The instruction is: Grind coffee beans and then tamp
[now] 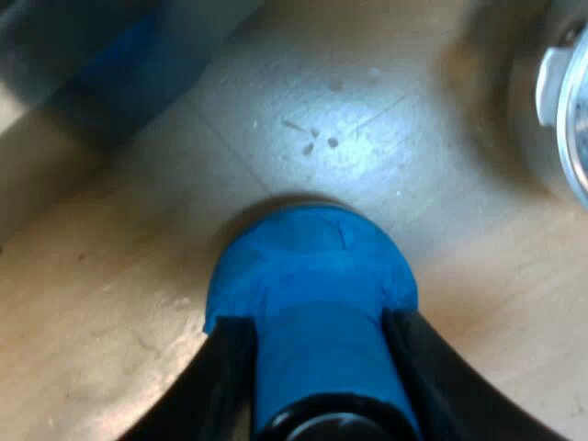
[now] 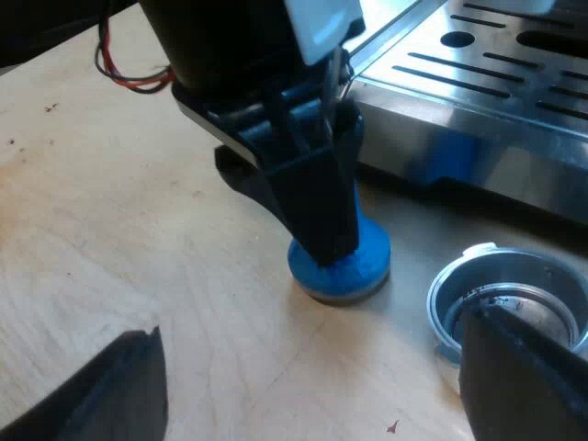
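Our left tool [image 1: 312, 326] was clamped on the blue tamper [image 1: 312, 266]. Its two black fingers [image 1: 225, 367] pressed against opposite sides of the narrower stem, just above the wider round base. From the left wrist view we looked down the stem onto the base, with the pale wooden desk [image 1: 110, 303] beneath it. The bright metal rim of the holder [image 1: 574, 110] lay on the desk near the tamper, apart from it.

In the right wrist view, the tamper stood upright with the left tool gripping it from above. Its grey underside seemed to rest flat on the desk, though the shadow there kept us from being sure it was fully down. The tamper stood just beside the front edge of the espresso machine [image 2: 487, 101], whose slotted steel drip tray [image 2: 514, 83] showed behind it. The blue of the tamper was mirrored in the machine's shiny front panel.

Our right tool [image 2: 312, 326] had its fingers spread wide apart and held nothing between them. One finger hung over bare desk. The other sat over the near rim of the holder, whose round metal basket faced up, and we could not tell whether that finger touched the rim or only hung above it. The holder lay near the tamper, with a strip of desk between them.
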{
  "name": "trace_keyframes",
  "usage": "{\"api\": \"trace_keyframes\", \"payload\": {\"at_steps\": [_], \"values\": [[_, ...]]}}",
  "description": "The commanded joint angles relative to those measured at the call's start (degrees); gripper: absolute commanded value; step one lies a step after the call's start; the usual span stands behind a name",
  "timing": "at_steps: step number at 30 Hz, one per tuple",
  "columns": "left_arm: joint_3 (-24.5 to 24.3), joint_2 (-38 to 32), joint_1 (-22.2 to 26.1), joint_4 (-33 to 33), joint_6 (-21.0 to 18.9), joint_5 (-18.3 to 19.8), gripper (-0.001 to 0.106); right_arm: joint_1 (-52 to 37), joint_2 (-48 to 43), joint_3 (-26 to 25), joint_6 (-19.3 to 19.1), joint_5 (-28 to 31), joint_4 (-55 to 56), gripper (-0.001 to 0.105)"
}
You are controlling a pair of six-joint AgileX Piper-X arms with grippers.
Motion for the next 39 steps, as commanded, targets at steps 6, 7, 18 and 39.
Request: {"api": "trace_keyframes", "payload": {"at_steps": [6, 7, 18, 39], "values": [[-0.21, -9.98, -0.31, 1.08, -0.13, -1.01, 0.0, 0.09, -0.19, 0.02, -0.56, -0.16, -0.02, 0.067], [-0.21, -11.54, -0.31, 1.52, -0.13, -1.01, 0.0, 0.09, -0.19, 0.02, -0.56, -0.16, -0.02, 0.067], [-0.21, -26.27, -0.31, 9.61, -0.13, 0.66, 0.0, 0.09, -1.27, 0.02, -7.09, 0.2, -0.02, 0.067], [-0.21, -27.85, -9.83, 6.98, -0.24, 2.07, 0.0, -8.08, -5.78, 2.87, -3.81, -3.21, 8.95, 0.067]]}}
